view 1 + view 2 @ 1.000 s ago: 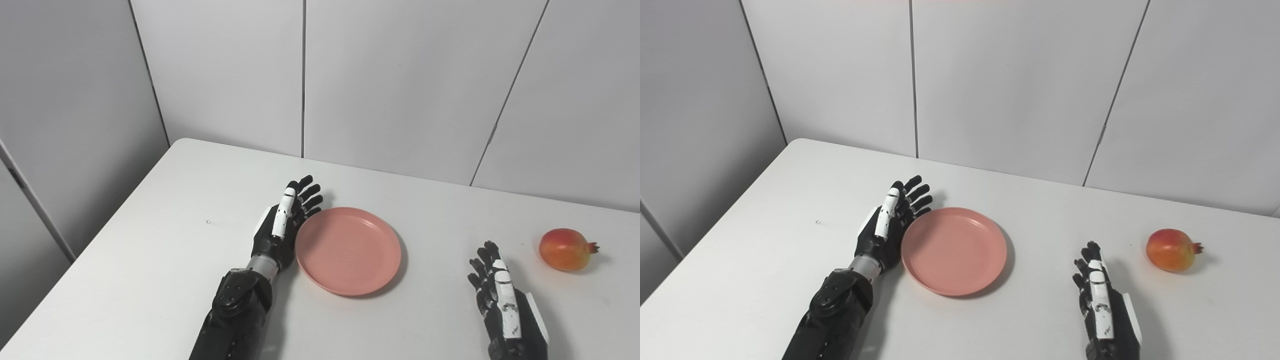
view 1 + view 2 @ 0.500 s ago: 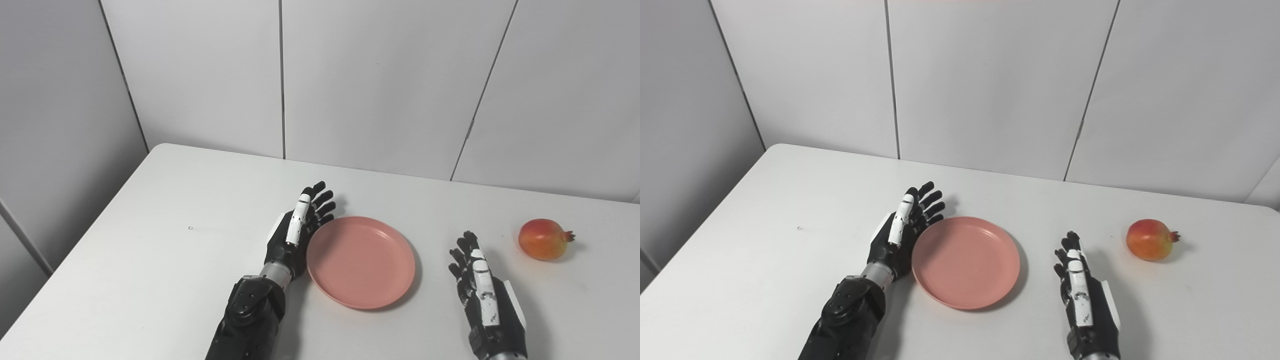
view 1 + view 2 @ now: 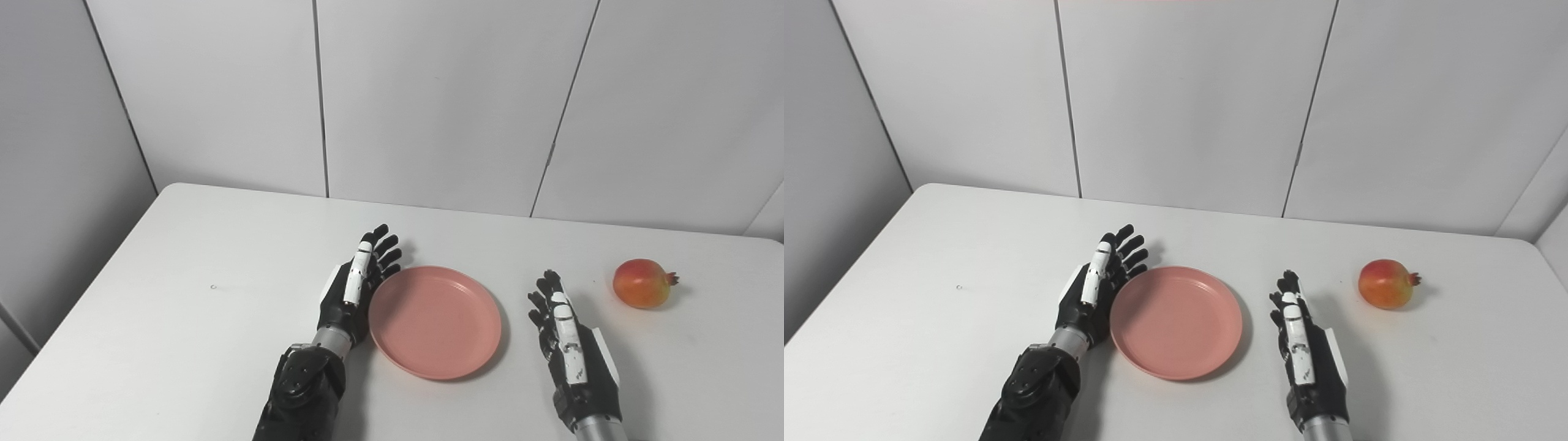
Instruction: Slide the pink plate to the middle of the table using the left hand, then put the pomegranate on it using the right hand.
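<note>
Left hand (image 3: pixel 355 288), black with white finger plates, stands on edge with its fingers spread and straight, palm side touching the left rim of the round pink plastic plate (image 3: pixel 435 320); it holds nothing. Over the last second the whole view has swung, so most of the apparent shift is the camera's. Against the hand, the plate keeps the same contact, and it now lies roughly midway across the white table (image 3: pixel 184 318), so the slide looks close to finished. Right hand (image 3: pixel 569 349) has come closer to the plate's right side, fingers extended and slightly apart, empty, with a clear gap to the rim. Well to its right, the red-orange pomegranate (image 3: pixel 640 283) rests untouched on the table, apart from both hands. Judging from this, the fruit pickup is the step still ahead
</note>
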Tool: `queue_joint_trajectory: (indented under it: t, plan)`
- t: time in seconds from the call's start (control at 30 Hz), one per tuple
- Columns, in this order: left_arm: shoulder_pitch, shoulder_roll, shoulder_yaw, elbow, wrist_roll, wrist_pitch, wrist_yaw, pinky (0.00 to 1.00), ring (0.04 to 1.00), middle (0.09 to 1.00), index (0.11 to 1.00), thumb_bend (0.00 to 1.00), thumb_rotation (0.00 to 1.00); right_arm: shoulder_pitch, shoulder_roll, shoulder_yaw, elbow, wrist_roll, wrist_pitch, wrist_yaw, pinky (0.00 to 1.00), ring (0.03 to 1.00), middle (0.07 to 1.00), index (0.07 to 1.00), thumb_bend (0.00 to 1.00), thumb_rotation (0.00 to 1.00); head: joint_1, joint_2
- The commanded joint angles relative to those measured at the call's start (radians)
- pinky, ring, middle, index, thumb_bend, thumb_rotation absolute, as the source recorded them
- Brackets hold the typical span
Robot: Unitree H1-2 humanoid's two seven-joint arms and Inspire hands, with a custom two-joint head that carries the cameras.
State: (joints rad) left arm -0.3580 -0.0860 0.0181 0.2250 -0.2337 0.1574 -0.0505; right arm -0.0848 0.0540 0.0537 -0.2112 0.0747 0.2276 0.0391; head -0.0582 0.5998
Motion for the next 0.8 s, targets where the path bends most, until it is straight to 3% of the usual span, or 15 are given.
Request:
queue_joint_trajectory:
  t: [0.0, 0.4, 0.53, 0.77]
  plan:
    - [0.006, -0.007, 0.001, 0.014, 0.007, 0.002, 0.000, 0.92, 0.917, 0.932, 0.922, 0.41, 1.00, -0.033, 0.008, 0.003, -0.029, -0.004, -0.018, -0.002, 0.99, 0.978, 0.986, 0.984, 0.34, 1.00, -0.002, -0.001]
    - [0.034, -0.004, 0.004, -0.003, -0.003, -0.044, -0.017, 0.93, 0.924, 0.937, 0.923, 0.41, 1.00, -0.047, 0.006, -0.013, -0.072, 0.005, 0.010, -0.012, 1.00, 0.988, 1.000, 0.994, 0.31, 1.00, -0.073, -0.004]
    - [0.051, 0.003, 0.011, -0.027, -0.011, -0.045, -0.025, 0.95, 0.935, 0.948, 0.934, 0.41, 1.00, -0.061, 0.008, -0.021, -0.094, -0.005, 0.009, -0.025, 1.00, 0.976, 0.988, 0.974, 0.31, 1.00, -0.136, -0.012]
    - [0.068, 0.008, 0.024, -0.060, -0.025, -0.033, -0.039, 0.96, 0.939, 0.953, 0.938, 0.41, 1.00, -0.082, -0.004, -0.026, -0.122, -0.042, -0.007, -0.042, 0.98, 0.964, 0.973, 0.957, 0.33, 1.00, -0.181, -0.022]
